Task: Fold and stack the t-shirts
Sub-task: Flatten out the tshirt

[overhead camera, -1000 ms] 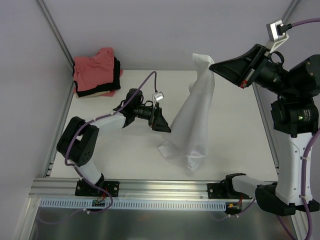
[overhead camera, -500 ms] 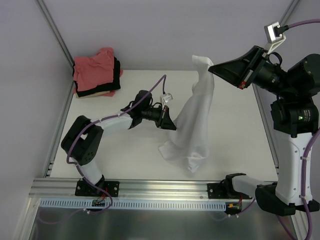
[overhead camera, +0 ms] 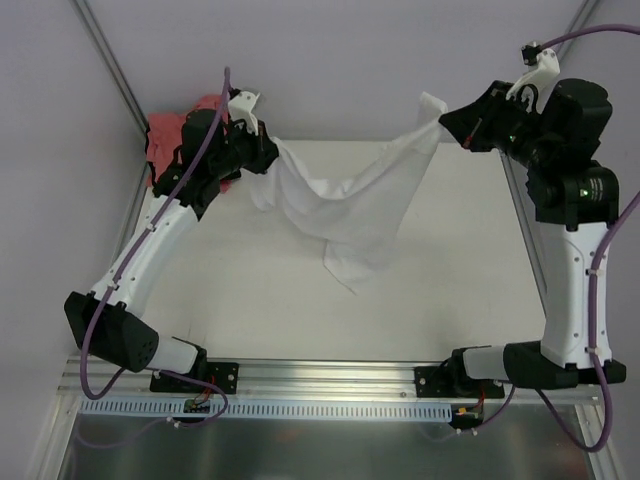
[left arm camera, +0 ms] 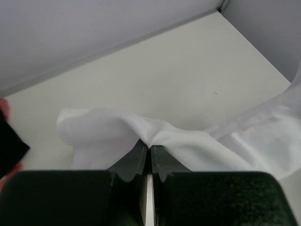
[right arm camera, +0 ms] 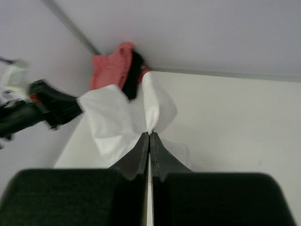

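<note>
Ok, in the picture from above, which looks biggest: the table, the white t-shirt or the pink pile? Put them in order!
1. table
2. white t-shirt, held up nearer the camera, so it may look bigger than it is
3. pink pile, partly hidden behind the left arm

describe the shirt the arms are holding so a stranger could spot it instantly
Over the far half of the table, the white t-shirt hangs stretched between the left gripper and right gripper, each shut on an edge. Unlike the pile in the far left corner, salmon-pink and black, it is white, unfolded and held up.
</note>
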Motion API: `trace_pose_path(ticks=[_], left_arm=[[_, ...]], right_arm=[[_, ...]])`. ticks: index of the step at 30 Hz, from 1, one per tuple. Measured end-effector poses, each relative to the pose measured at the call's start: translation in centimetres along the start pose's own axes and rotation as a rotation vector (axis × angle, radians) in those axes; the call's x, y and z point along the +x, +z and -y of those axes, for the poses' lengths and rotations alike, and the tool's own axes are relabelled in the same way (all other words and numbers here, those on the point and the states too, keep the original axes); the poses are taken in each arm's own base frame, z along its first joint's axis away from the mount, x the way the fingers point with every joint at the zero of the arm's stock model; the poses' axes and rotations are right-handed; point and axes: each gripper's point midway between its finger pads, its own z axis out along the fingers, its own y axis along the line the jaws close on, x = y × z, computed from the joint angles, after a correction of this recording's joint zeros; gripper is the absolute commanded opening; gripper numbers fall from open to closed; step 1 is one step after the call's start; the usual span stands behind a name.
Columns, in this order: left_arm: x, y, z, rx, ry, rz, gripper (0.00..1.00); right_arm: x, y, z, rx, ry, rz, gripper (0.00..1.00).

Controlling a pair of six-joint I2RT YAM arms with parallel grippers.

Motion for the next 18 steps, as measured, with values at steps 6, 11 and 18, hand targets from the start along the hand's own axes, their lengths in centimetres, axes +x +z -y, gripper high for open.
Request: trace_pose_path(ticks=[6,11,18], left_arm=[[-5.7,-0.8,-3.1,-0.159,0.087,0.049,0.00],[-8.5,-0.5,-5.3,-0.254,0.167,0.052,0.00],[-7.3,-3.5,-5.1,-0.285,0.199,0.038,0.00]], right_arm=[[-1.9,4.6,8.4,0.299,-0.073,0.008,0.01],[-3.0,5.3,13.1,0.431,-0.059,0.025,0.00],[-2.6,0.0,11.0,0.445,-0.083,0.090,0.00]])
